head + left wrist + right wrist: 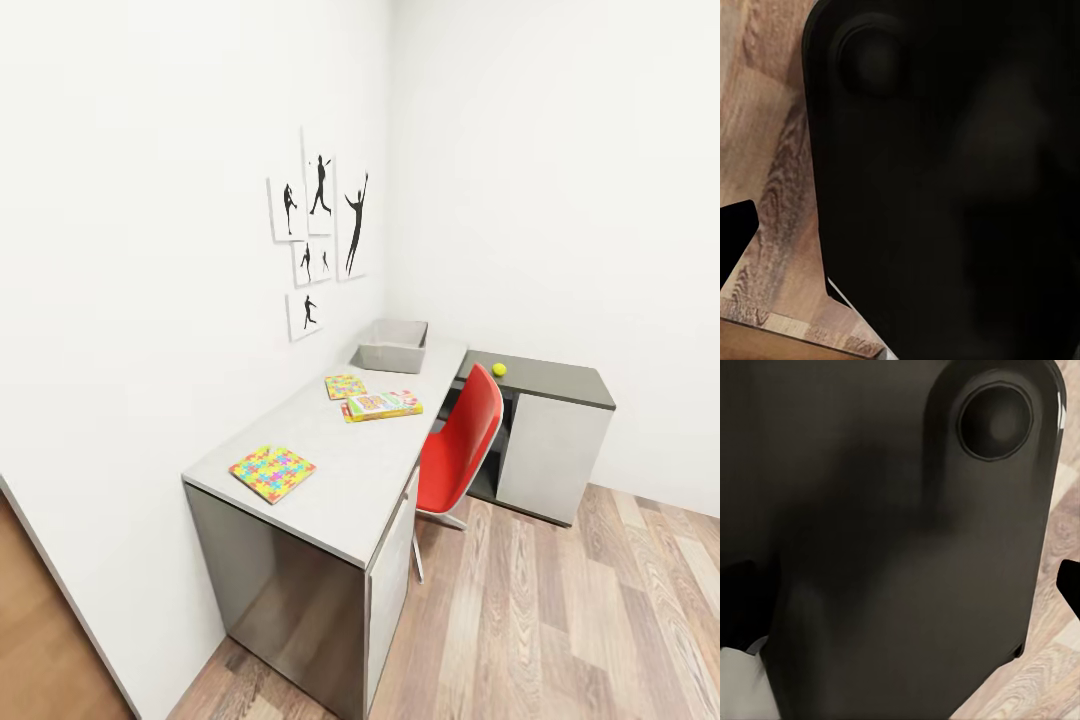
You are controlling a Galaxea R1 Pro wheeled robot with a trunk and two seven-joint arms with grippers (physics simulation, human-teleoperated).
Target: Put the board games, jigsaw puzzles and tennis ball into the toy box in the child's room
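Here, tool state unclear; puzzle (272, 473) nears table (360, 490) edge, floor (560, 620) open.

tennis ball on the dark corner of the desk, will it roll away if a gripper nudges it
Probably yes. The ball is round and sits loose on the flat dark desk section, with no lip visible to stop it. It looks small, so likely light and easy to knock. It lies near the chair side, so a push that way might send it off.
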